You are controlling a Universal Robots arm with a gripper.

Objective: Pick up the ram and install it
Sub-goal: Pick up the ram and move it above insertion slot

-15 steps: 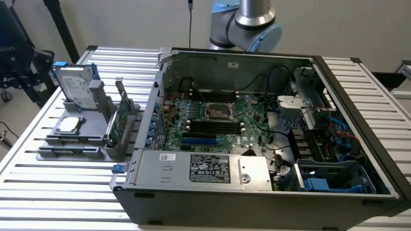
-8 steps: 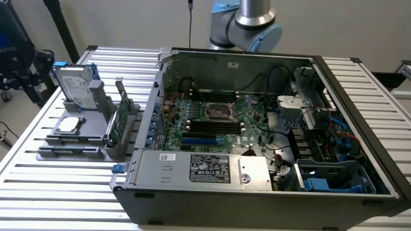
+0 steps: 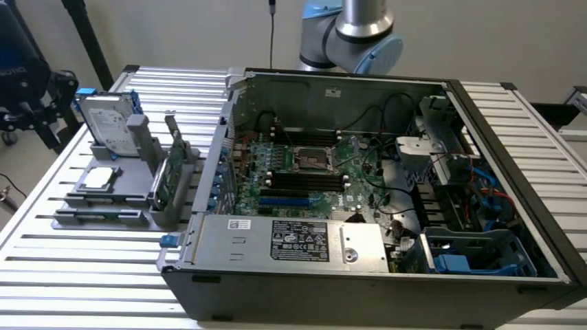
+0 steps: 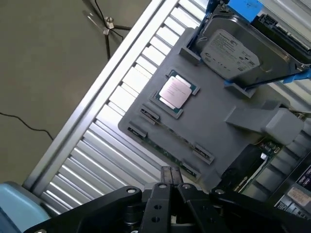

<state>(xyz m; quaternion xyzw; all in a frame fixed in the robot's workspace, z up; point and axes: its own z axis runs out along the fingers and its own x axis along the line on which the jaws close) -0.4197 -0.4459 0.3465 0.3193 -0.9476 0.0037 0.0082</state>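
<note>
Two cameras are watching one table: one wide from off the arm, one close from the wrist.
The exterior camera is standing back and high, looking down at an angle into the open computer case (image 3: 367, 199) on the slatted table (image 3: 82, 275). It is taking in the grey parts holder (image 3: 101, 210) at the exterior view's left and the arm (image 3: 362, 31) rising beyond the case. The wrist camera is hanging close over that holder, looking steeply down past the gripper (image 4: 170, 171) — both views are sharing the holder, its hard drive (image 4: 233, 48), its processor chip (image 4: 176, 92) and the table slats around them.
</note>
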